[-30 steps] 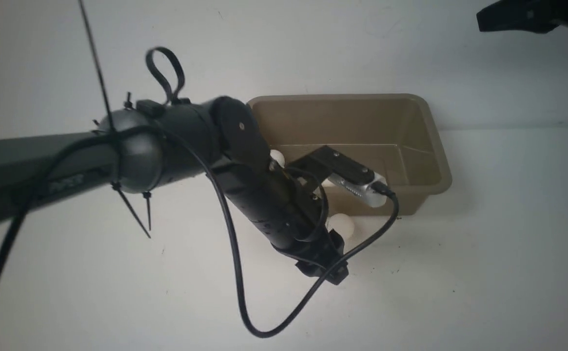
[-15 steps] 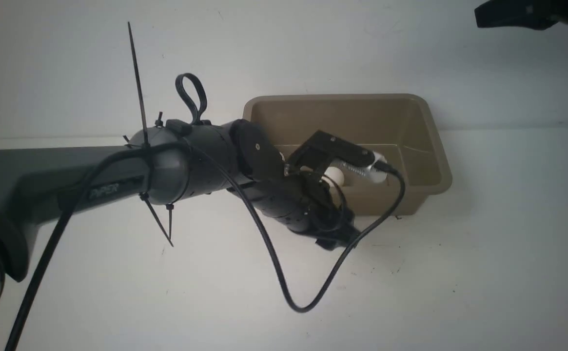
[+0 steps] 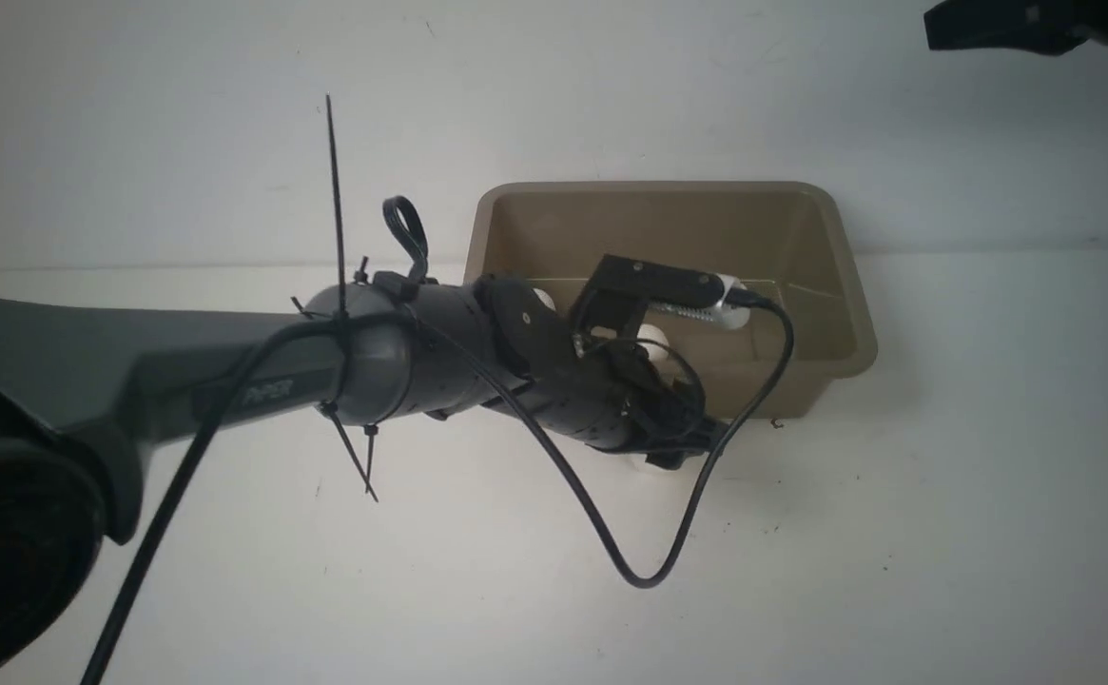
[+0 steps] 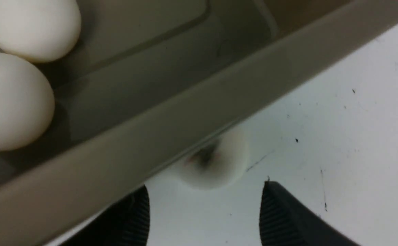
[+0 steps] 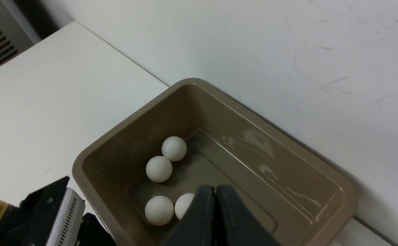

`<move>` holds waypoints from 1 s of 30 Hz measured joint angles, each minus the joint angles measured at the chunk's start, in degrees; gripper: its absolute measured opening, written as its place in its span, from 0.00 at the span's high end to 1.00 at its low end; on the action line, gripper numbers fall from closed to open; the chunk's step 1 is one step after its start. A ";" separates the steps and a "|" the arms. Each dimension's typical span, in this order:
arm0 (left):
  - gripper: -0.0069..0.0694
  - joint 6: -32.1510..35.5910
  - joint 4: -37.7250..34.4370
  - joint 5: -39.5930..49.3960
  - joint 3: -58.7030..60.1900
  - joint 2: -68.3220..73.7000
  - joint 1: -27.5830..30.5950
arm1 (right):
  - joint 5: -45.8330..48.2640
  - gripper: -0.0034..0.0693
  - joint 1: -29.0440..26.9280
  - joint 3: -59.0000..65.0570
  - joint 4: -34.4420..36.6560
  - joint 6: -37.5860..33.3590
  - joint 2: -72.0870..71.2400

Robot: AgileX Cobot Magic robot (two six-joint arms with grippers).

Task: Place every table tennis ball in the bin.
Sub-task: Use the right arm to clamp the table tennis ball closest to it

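The taupe bin [image 3: 829,238] stands against the back wall with several table tennis balls [image 5: 159,168] inside; two of them show large in the left wrist view [image 4: 14,102]. One more ball [image 4: 216,160], blurred and with a dark logo, lies on the table just outside the bin's near wall [image 4: 199,112]. It is a white patch under the left wrist [image 3: 644,463]. My left gripper [image 4: 204,205] is open just short of that ball, with nothing between its fingers. My right gripper [image 5: 215,191] hangs shut and empty above the bin, a dark shape at the top right of the front view [image 3: 1020,24].
The left arm [image 3: 401,352] reaches across the white table [image 3: 943,533] to the bin's near wall. Its black cable [image 3: 639,571] loops down in front. The bin's far side touches the wall [image 3: 611,95].
The left arm's wrist has swung up and right, close to the bin's near wall. Its jaws have opened. The right arm has stayed put.
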 joint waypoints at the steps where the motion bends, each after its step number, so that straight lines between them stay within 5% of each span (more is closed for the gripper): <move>1: 0.39 -0.06 0.00 -0.34 0.00 0.00 0.00 | 0.00 0.97 0.00 0.00 0.31 -0.18 0.00; 8: 0.39 -0.10 -0.05 0.06 0.00 0.00 0.00 | 0.00 0.97 0.00 0.00 1.01 -0.10 0.00; 16: 0.39 3.01 1.83 9.20 0.00 -1.81 0.00 | 0.25 0.97 -0.34 0.00 -19.75 13.12 0.00; 22: 0.39 5.73 2.51 19.61 0.00 -10.45 -0.43 | 0.56 0.97 -0.61 0.00 -23.28 17.29 0.00; 27: 0.39 6.25 7.67 21.93 -0.06 -20.04 -0.43 | 0.67 0.97 -0.61 0.00 -27.71 21.47 0.00; 30: 0.39 2.84 16.65 22.69 -0.17 -26.20 -0.43 | 0.67 0.97 -0.61 0.19 -32.60 25.79 0.00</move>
